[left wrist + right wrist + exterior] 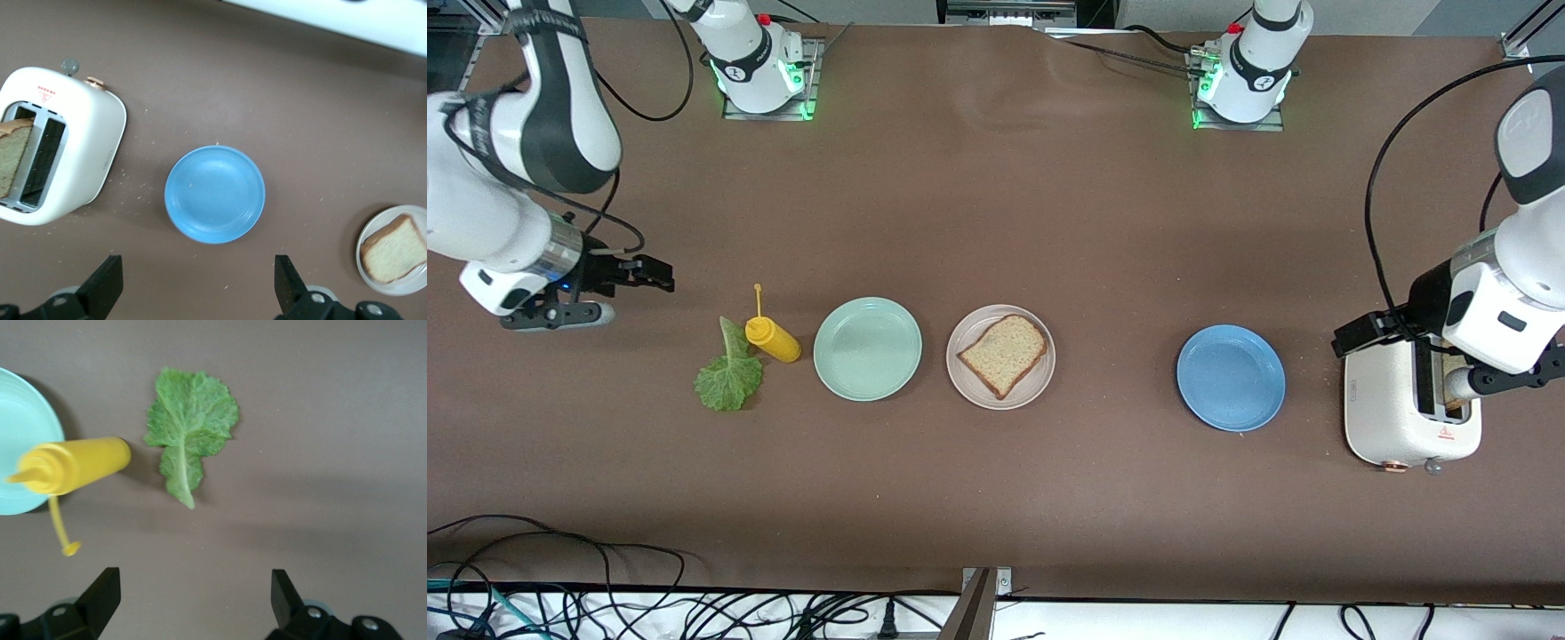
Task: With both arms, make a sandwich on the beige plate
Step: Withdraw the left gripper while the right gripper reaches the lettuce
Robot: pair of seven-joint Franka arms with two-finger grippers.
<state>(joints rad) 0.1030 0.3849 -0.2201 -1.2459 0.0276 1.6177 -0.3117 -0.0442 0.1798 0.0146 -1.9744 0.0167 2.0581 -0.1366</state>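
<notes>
Bread, one slice, lies on the beige plate between the mint-green plate and the blue plate; a second slice stands in the toaster. Left gripper hangs over the toaster, wrist bent down, fingers spread and empty. Right gripper hovers released at its own end of the table, near the lettuce leaf and yellow bottle.

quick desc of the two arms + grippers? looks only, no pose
Both arms are glossy white with black joint sections, black cables looping off them and green lights glowing at the bases. The left gripper and right gripper are black, each with two flat, wedge-shaped fingers on a black body with grey screw heads.
</notes>
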